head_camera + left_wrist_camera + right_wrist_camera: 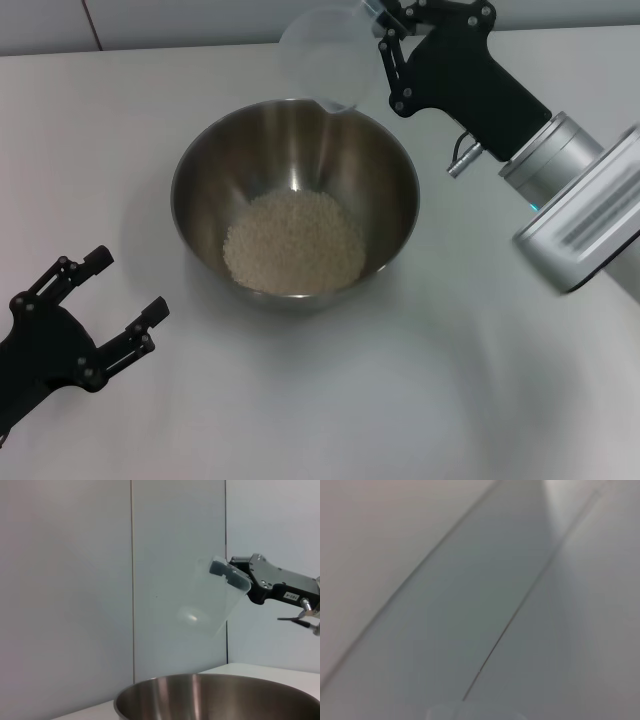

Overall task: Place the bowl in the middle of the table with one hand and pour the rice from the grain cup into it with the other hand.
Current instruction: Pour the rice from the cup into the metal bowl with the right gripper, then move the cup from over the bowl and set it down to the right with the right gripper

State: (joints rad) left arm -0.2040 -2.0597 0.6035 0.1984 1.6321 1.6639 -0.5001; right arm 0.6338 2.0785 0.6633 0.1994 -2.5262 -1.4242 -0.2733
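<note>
Tilting the grain cup (pixel 328 55) over the bowl (pixel 200 165) rim, right gripper (pixel 384 25) clamps it; rice (pixel 293 243) lies inside. Left gripper (pixel 120 300) rests low, jaws wide.

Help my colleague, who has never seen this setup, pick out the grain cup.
Find the steel bowl of rice mid-table. Above its far rim, the right hand holds the grain cup tipped, mouth downward. It is the only clear plastic thing, far smaller than the bowl.

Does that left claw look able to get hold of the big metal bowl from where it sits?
Probably yes: the left gripper hangs open beside the bowl, with only bare table between them.
</note>
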